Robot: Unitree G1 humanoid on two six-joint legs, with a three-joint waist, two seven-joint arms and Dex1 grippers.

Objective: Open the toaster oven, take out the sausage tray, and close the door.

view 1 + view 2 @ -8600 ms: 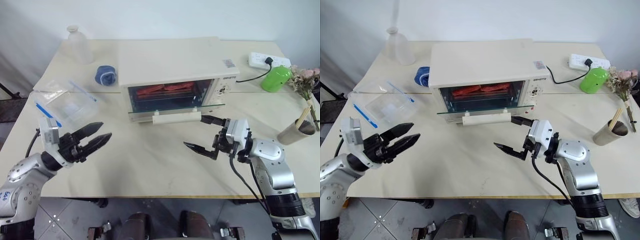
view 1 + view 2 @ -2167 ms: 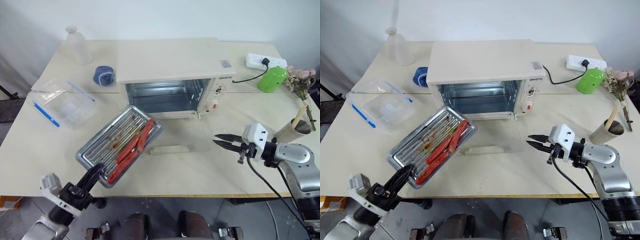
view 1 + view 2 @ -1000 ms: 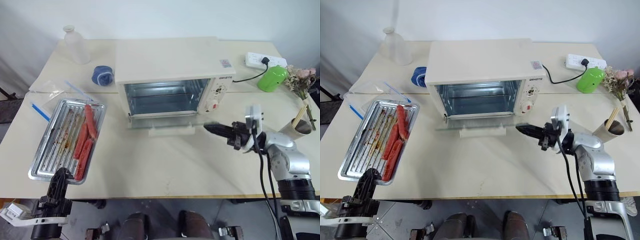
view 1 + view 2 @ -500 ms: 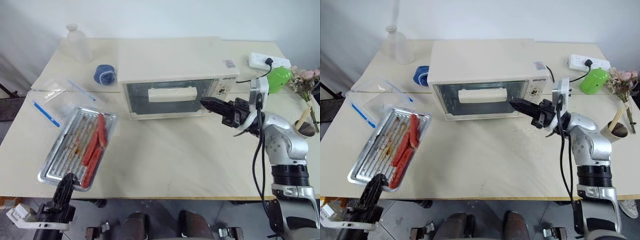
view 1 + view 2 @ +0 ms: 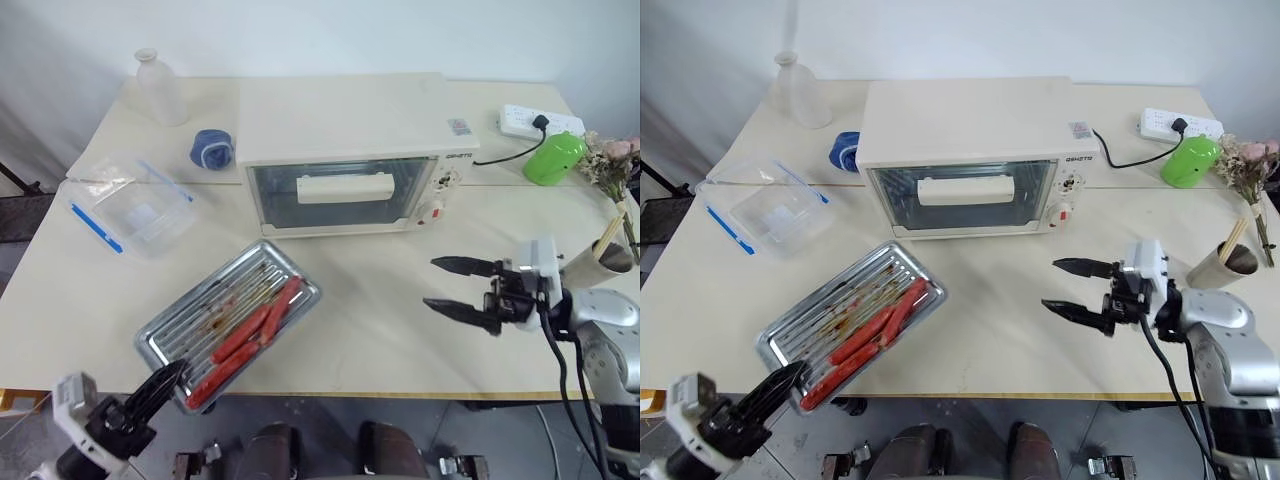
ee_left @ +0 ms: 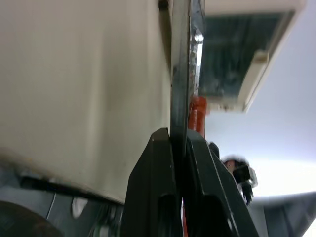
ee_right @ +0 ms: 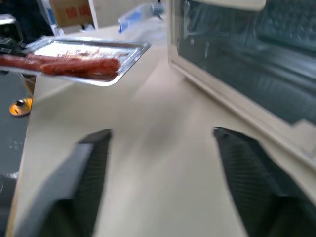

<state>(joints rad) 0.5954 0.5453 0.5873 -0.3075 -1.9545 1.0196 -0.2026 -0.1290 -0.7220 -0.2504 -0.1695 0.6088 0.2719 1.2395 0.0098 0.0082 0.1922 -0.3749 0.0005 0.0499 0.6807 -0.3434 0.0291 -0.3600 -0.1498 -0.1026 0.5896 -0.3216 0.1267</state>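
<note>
1. The cream-white boxy toaster oven (image 5: 345, 150) stands on the pale bench (image 5: 380, 320), its cream-framed glass door (image 5: 342, 195) shut; the small dark lettering on its control panel and the label on its top are too small to read
2. The left gripper (image 5: 160, 382) is clamped on the near corner of the shallow silver sausage tray (image 5: 228, 322), which is held up over the bench's front edge
3. The left wrist view shows that grip edge-on
4. The right gripper (image 5: 462, 286) hangs wide, empty, right of the oven
5. The right wrist view shows red print on a cardboard box (image 7: 71, 11), unreadable

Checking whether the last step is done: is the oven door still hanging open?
No, the door stands shut against the toaster oven, its bar handle level across the glass.
</note>
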